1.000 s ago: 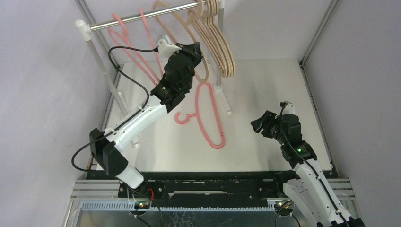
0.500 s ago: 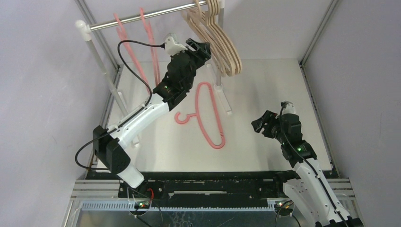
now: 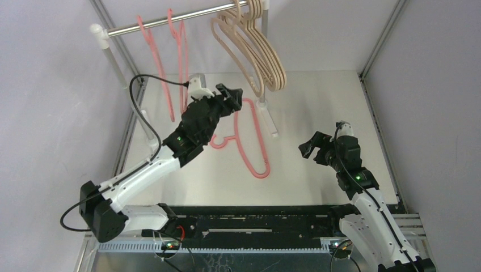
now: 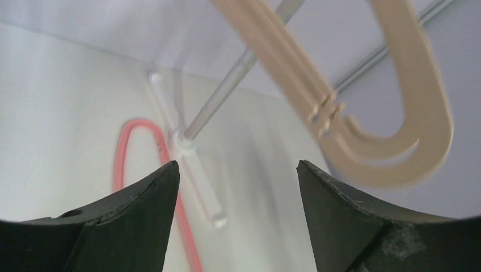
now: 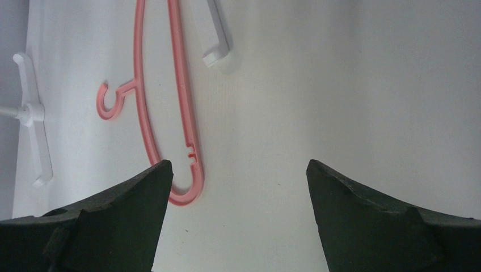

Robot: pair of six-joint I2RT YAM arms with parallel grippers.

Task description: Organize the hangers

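Observation:
One pink hanger (image 3: 260, 172) lies flat on the white table, its hook pointing left; it also shows in the right wrist view (image 5: 184, 85) and partly in the left wrist view (image 4: 136, 122). Two more pink hangers (image 3: 182, 62) hang at the left of the rail. Several beige hangers (image 3: 266, 56) hang bunched at the rail's right end and loom close in the left wrist view (image 4: 431, 85). My left gripper (image 3: 233, 97) (image 4: 235, 164) is open and empty, above the lying hanger's far end. My right gripper (image 3: 309, 146) (image 5: 238, 164) is open and empty, right of that hanger.
The silver rail (image 3: 170, 21) spans the back on white posts. The right post's foot (image 3: 269, 122) (image 4: 198, 181) (image 5: 218, 39) rests on the table beside the lying hanger. The left post's foot (image 5: 31, 124) stands at the table's left edge. Grey walls close in both sides.
My left gripper has opened and dropped away from the rail toward the table; the beige hanger it was at now hangs with the others. The right jaws have spread wider.

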